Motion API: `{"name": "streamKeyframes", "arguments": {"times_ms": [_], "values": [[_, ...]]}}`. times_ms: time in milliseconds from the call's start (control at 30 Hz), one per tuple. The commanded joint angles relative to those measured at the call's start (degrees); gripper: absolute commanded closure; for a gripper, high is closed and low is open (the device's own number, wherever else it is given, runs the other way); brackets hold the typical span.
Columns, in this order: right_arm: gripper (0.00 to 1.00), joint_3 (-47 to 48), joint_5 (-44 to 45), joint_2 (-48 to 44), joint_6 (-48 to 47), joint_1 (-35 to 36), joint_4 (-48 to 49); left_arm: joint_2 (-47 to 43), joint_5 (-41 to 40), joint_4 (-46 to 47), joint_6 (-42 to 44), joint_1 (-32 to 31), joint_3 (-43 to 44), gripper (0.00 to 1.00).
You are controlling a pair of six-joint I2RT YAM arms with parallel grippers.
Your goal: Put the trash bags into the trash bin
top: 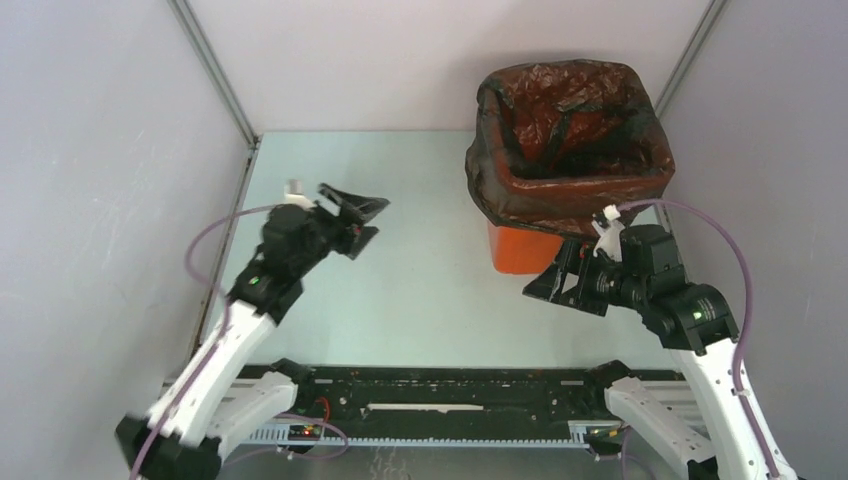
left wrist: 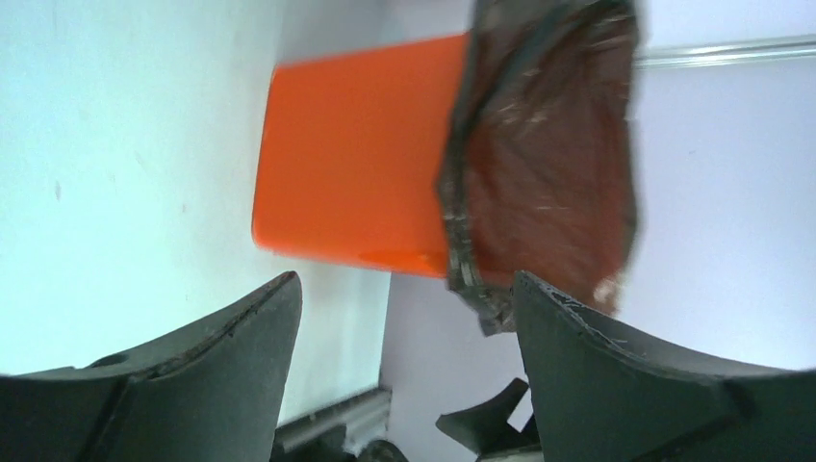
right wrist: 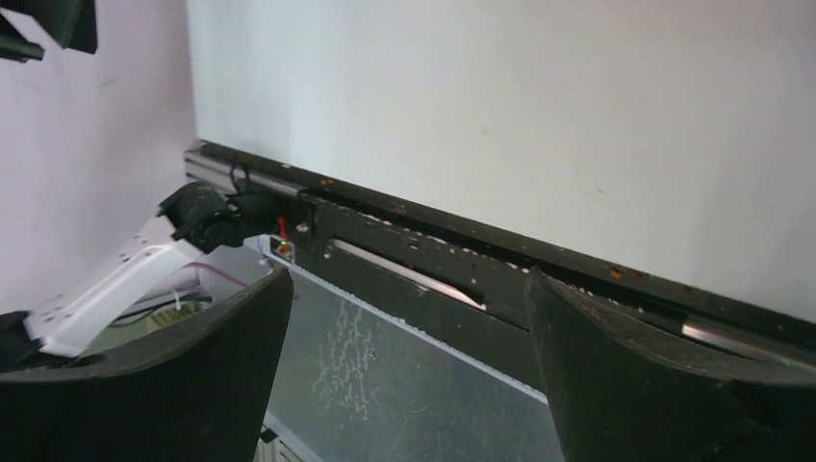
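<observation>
**Top view.** The bin (top: 520,250) stands at the far right of the desk (top: 420,300). The bag (top: 570,130) lines it, sunk into the hollow and folded out over the rim, so only the lower orange wall shows. The task looks nearly done, if not finished. The left arm (top: 270,270) is well apart from the bin over mid-desk, its jaws spread and empty. The right arm (top: 690,310) has its jaws just beside the bin's near wall, under the bag's hem, also spread and holding nothing. That closeness is the main risk. A careless lift or swing could catch the loose hem and drag the film off the rim, or shove the light bin and tip it.

**Left wrist.** Both fingers (left wrist: 231,366) are set wide with nothing between them. Beyond them, the bag hangs crinkled and uneven down the bin's side. This slack plastic may not grip the rim well. A tug on one side could pull the other side inward.

**Right wrist.** Its fingers (right wrist: 192,385) are wide apart and empty, facing the black rail (right wrist: 433,260) at the desk's near edge. The bin is out of frame, so this camera would give no warning of a snag behind.
</observation>
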Motion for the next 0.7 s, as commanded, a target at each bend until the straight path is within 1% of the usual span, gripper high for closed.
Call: {"name": "streamKeyframes", "arguments": {"times_ms": [0, 67, 167, 300, 467, 500, 567, 667], "values": [[0.00, 7.9, -1.6, 0.2, 0.4, 3.0, 5.9, -11.2, -17.7, -21.7, 14.5, 0.7, 10.7, 0.15], [0.00, 12.8, -1.0, 1.0, 0.3, 3.5, 6.2, -13.4, -21.8, -25.7, 18.2, 0.7, 16.1, 0.15], [0.00, 22.9, 1.1, 2.7, -0.7, 3.4, 5.7, -14.3, -25.3, -28.1, 23.6, 0.7, 24.9, 0.14], [0.00, 39.5, 6.4, 6.9, -3.5, 3.5, 2.7, -13.2, -26.7, -26.9, 31.7, 0.7, 37.4, 0.13], [0.00, 64.3, 14.3, 15.8, -8.1, 3.5, -5.1, -10.4, -26.9, -25.4, 42.1, 0.7, 50.9, 0.09], [0.00, 67.8, 15.3, 17.6, -8.8, 3.5, -6.5, -9.9, -26.7, -25.5, 44.0, 0.7, 53.0, 0.09], [0.00, 72.0, 17.0, 19.7, -9.4, 3.5, -8.0, -9.7, -26.9, -26.1, 47.2, 0.7, 56.1, 0.08], [0.00, 70.9, 18.8, 19.2, -9.0, 3.4, -6.7, -10.8, -28.7, -26.4, 49.1, 0.7, 56.8, 0.07]]}}
